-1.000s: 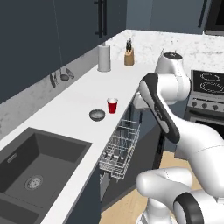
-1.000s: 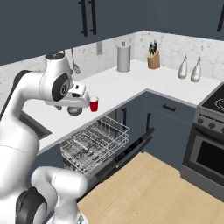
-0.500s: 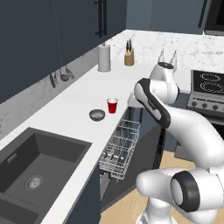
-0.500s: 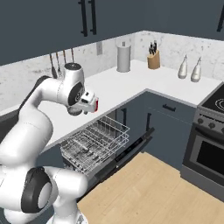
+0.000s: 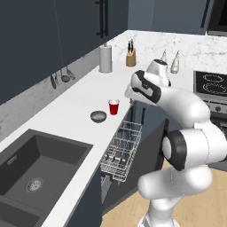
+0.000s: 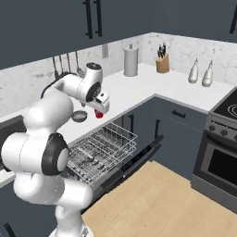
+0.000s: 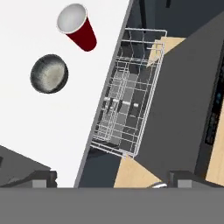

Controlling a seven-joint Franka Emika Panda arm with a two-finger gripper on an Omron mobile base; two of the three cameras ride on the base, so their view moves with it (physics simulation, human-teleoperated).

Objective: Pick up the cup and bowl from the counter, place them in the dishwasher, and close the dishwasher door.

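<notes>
Navy kitchen, white L-shaped counter point(image 5: 75, 104), dishwasher point(image 6: 99, 150) open below it.

Nearest in the left base view, a dark sink point(image 5: 33, 170) is sunk into the counter. Just beyond, the dishwasher door point(image 6: 134, 162) hangs down toward the wooden floor and the white wire rack point(image 5: 122, 148) is pulled out over it. Past the sink, on the counter near its front edge, the dark grey bowl point(image 5: 98, 116) and the red cup point(image 5: 114, 107) stand upright, just beside each other but apart. The gripper point(image 5: 130, 94) hovers above the counter edge, right of the cup, touching neither; its dark finger tips point(image 7: 41, 177) stand wide apart with nothing between them. Farther along stand a grey canister point(image 5: 105, 58), a knife block point(image 5: 130, 57) and two bottles point(image 5: 170, 62); the stove point(image 5: 213, 86) lies at the far right.
</notes>
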